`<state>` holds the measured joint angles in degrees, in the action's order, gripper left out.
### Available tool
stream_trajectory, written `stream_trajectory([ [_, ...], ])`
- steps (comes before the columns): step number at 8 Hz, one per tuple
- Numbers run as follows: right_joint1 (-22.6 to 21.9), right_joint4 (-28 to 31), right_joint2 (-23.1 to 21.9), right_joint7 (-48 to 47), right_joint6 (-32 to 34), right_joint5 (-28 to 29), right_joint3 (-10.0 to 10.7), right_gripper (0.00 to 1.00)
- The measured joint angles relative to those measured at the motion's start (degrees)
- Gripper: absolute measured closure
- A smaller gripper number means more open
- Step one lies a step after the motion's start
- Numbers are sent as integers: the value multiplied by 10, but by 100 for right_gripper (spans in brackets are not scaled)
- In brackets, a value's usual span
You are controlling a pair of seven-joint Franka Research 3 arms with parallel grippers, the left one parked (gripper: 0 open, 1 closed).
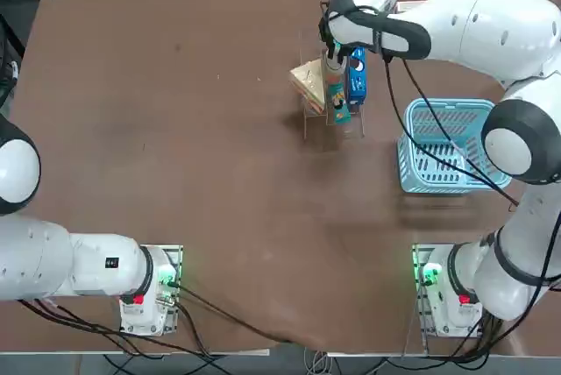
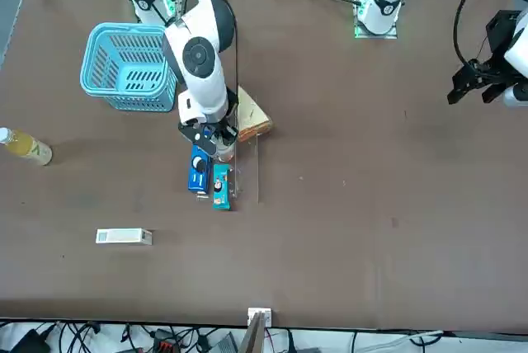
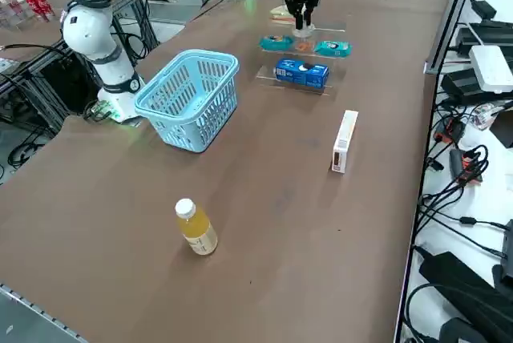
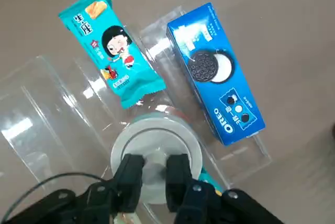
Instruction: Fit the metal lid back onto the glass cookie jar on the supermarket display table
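**At the clear rack, near the middle of the table: lid held over the jar mouth**

On the acrylic display rack point(image 4: 47, 103), the metal lid point(image 4: 156, 156) sits square over the glass cookie jar point(image 2: 224, 152) — in the wrist view the silvery disc hides the jar's mouth almost entirely, so I cannot tell whether it is seated or just above the rim. The right gripper point(image 4: 155, 174) comes straight down on it, fingers drawn close together and pinching the small raised knob at the lid's centre. My reading: a centre grip keeps the disc level, which a flat lid needs to drop onto a round rim without cocking.

The jar stands tight among stock — a teal snack pack point(image 4: 110, 46) and a blue Oreo box point(image 4: 214, 72) just beside it, a tan wrapped pack point(image 2: 252, 120) on the other side. A vertical approach looks chosen to clear these.

Outward: the supermarket display table point(image 1: 175, 173) is flat, dark brown, matte. A light-blue basket point(image 1: 447, 145) stands near the rack; well apart lie a small white carton point(image 3: 345, 141) and a yellow drink bottle point(image 3: 196, 229). Cables and equipment crowd the room along the table's edges.
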<state>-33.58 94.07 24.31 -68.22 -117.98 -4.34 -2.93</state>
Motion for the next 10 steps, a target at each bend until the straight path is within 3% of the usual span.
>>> stream_trajectory([
  [10,-7,10,-2,-17,-10,-23,0,73],
])
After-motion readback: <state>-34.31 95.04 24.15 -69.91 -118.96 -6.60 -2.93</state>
